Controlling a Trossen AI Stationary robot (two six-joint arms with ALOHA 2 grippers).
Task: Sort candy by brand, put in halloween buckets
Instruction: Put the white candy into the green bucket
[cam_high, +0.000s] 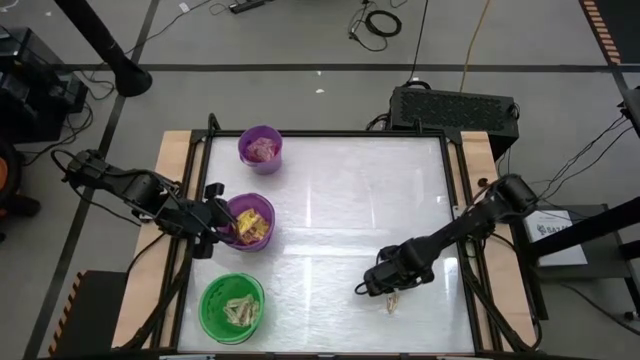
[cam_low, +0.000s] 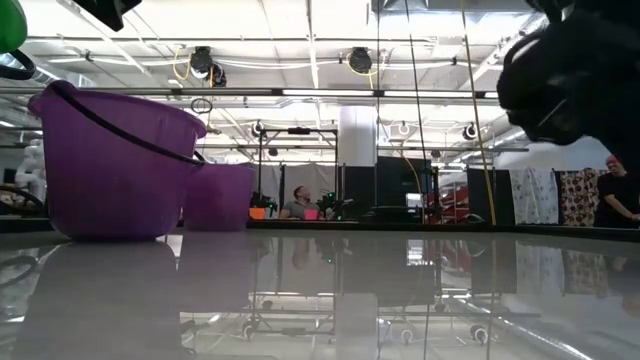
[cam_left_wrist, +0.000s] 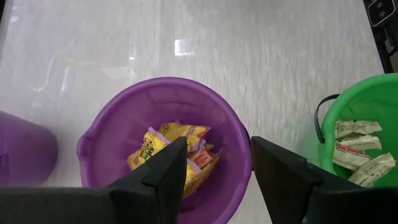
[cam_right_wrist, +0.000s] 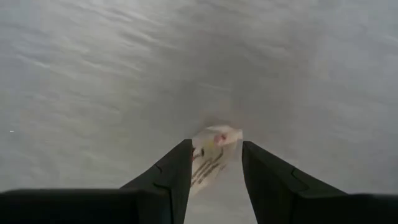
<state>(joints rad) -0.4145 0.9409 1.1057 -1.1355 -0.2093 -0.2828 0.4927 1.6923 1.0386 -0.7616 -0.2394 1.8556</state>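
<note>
The right gripper (cam_right_wrist: 214, 165) reached low toward the table's (cam_high: 330, 200) front edge, jaws straddling a pale tan candy (cam_right_wrist: 211, 152). The left gripper (cam_left_wrist: 214, 165) hung released over the wider purple bucket (cam_left_wrist: 112, 124) of yellow packets (cam_left_wrist: 168, 140) at the left edge.

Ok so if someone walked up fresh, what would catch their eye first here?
Probably the three tubs down the table's left side: a small purple tub with pink sweets, a wider purple tub with yellow packets, and a green tub with pale ones. The open left pincer hangs over the wider purple tub. The right pincer straddles a lone pale candy on the table.
</note>
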